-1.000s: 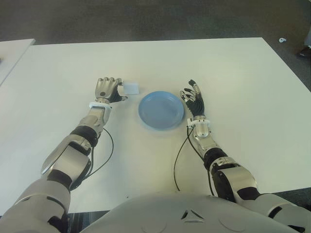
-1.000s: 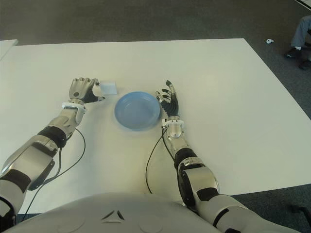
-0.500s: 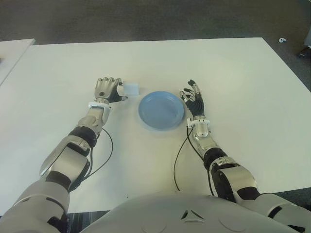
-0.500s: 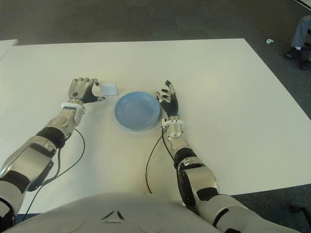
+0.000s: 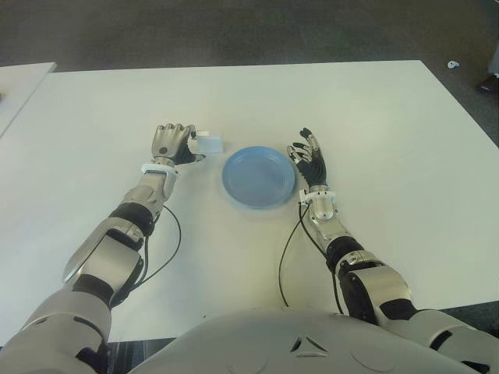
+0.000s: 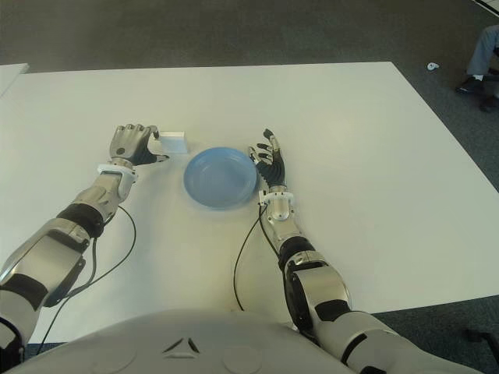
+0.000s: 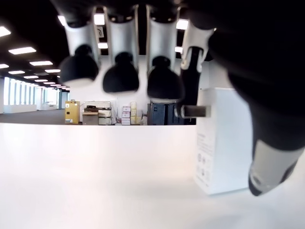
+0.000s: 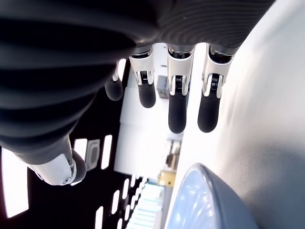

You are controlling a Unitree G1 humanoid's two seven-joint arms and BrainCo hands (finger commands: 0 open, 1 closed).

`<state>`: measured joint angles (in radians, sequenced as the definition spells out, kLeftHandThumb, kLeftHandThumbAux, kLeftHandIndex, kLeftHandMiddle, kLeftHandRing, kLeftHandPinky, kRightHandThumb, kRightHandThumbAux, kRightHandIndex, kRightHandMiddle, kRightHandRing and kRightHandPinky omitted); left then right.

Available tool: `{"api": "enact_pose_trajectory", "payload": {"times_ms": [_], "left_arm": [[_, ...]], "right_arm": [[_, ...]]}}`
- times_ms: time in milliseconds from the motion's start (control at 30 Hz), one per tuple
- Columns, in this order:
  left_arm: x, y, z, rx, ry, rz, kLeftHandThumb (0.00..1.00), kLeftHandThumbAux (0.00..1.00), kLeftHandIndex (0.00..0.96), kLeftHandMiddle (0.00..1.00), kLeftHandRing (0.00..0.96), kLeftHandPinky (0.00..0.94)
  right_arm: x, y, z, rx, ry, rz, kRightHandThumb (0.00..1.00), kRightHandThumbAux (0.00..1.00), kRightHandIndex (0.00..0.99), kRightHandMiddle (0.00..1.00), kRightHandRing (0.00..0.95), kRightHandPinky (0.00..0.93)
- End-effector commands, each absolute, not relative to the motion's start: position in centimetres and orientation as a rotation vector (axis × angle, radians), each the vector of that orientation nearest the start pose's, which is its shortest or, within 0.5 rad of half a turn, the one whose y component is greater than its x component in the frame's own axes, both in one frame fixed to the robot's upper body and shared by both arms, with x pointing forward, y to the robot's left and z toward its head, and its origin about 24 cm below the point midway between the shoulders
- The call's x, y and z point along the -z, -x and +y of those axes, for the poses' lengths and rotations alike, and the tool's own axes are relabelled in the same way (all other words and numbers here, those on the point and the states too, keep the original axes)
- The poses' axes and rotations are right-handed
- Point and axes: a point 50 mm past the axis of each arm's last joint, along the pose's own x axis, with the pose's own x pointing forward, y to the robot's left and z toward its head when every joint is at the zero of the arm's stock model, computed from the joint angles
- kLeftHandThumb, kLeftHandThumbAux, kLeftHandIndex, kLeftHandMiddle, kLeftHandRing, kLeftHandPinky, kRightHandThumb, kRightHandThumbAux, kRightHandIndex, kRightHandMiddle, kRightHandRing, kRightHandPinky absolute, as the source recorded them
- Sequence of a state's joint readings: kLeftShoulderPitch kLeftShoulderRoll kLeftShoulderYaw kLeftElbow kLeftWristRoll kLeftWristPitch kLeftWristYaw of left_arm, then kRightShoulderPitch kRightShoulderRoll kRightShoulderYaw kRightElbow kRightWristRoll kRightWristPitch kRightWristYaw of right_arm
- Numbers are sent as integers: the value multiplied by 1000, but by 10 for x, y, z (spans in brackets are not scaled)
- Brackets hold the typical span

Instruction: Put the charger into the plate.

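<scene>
Tipped slightly since before, boxy white charger (image 5: 208, 142) sits pinched by left hand (image 5: 173, 143) fingers (image 7: 160, 81) beside round blue plate (image 5: 259, 176).

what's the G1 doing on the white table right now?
Its left hand is curled beside a small white boxy charger, thumb and a fingertip closing around it; the charger looks to be still standing on the white table, so no firm grasp shows yet. The round blue plate lies just to the charger's right with nothing in it. The right hand shows at the plate's right edge, fingers open, holding nothing.
</scene>
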<state>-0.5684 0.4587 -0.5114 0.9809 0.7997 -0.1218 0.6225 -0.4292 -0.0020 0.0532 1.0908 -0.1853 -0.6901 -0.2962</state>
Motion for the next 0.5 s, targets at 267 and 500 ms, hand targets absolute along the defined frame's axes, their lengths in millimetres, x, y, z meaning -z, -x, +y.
{"api": "enact_pose_trajectory", "payload": {"times_ms": [267, 500], "left_arm": [[-21, -328, 209, -28, -1470, -168, 743, 697, 442, 862, 852, 870], [-26, -329, 205, -30, -1444, -197, 746, 696, 442, 871, 860, 872]], "right_arm": [[75, -248, -122, 21, 201, 260, 0, 555, 0, 158, 281, 331], [75, -248, -123, 22, 199, 260, 0, 563, 0, 164, 289, 340]]}}
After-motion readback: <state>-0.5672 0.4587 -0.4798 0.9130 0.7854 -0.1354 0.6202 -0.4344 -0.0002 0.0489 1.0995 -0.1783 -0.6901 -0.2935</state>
